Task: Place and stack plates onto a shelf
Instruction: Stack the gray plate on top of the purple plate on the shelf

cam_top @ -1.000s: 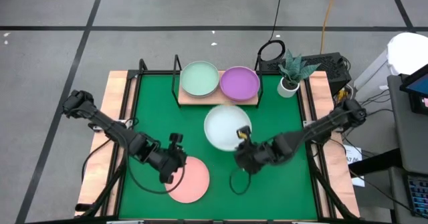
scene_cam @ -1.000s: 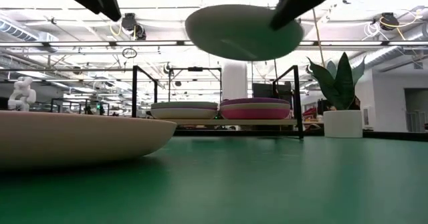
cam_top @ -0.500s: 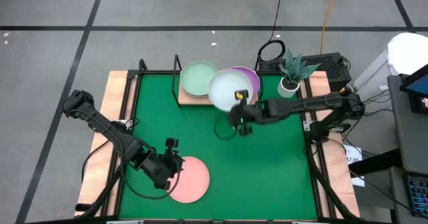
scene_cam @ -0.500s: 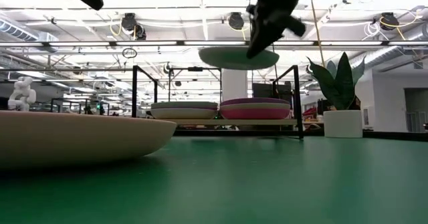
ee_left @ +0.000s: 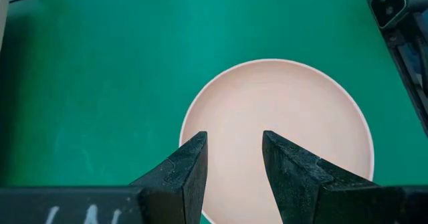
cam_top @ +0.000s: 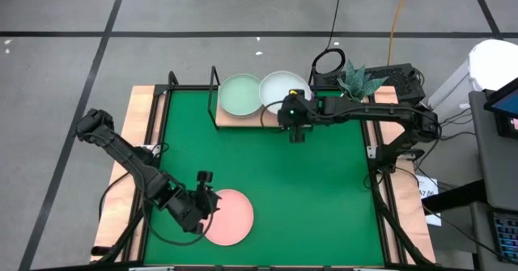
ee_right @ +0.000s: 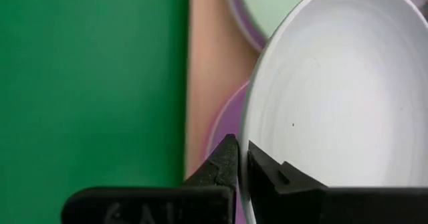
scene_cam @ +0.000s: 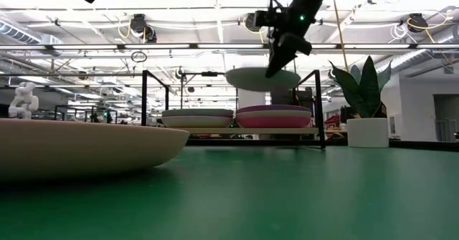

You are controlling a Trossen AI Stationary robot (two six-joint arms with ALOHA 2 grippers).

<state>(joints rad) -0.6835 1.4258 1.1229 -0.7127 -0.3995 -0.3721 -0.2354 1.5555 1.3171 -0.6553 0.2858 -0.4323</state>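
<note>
A pale white plate hangs in the air over the purple stack on the right half of the wooden shelf. My right gripper is shut on it. A mint stack rests on the shelf's left half. The salmon plate lies flat on the green mat near the near edge. My left gripper is open and hovers above the salmon plate's left part, well clear of it. My right gripper pinches the white plate's near rim between its two fingers, one finger on the underside and one on the inner face. It comes at the rim tilted well downward from the near side. The plate is lifted clear, almost level, above the purple stack.
A potted plant stands right of the shelf at the far right corner. Black wire posts rise at the shelf's ends. A cable loop lies behind the shelf. Open green mat spreads between the shelf and the salmon plate.
My right gripper has carried the white plate from above the mat's middle toward the far edge, and the plate now hangs over the purple stack on the shelf. My left gripper has drifted a little toward the near edge, staying open over the salmon plate.
</note>
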